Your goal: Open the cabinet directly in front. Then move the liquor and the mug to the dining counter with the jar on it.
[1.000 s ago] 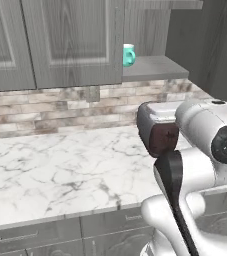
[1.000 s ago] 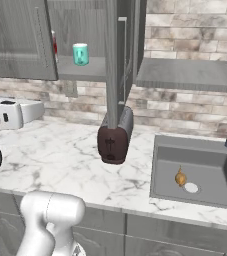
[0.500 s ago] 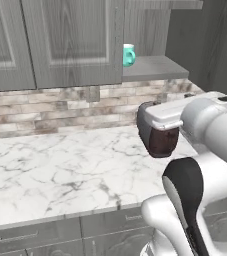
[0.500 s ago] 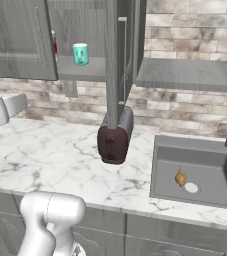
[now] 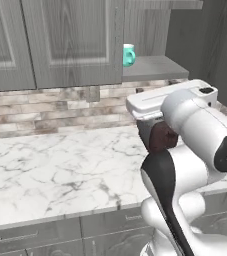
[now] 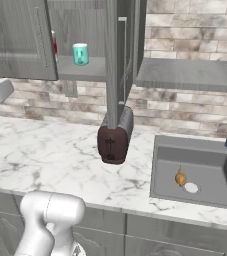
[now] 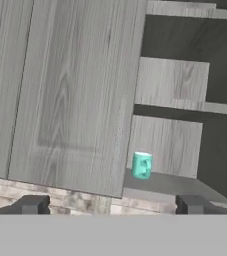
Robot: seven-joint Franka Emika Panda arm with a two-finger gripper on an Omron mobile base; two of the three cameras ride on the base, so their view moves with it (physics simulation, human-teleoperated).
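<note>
with the cabinet (image 6: 112, 55) door swung wide, the arm has pulled back and turned its gripper (image 7: 110, 205), jaws spread and empty, toward the mug (image 7: 141, 165) on the shelf.

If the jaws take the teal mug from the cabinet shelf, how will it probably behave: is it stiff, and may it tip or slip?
The mug looks rigid, so it should keep its shape when squeezed. It stands upright on the shelf and is small, so it is probably light and a sideways push might tip it. Its smooth rounded wall may slip between flat pads.
</note>
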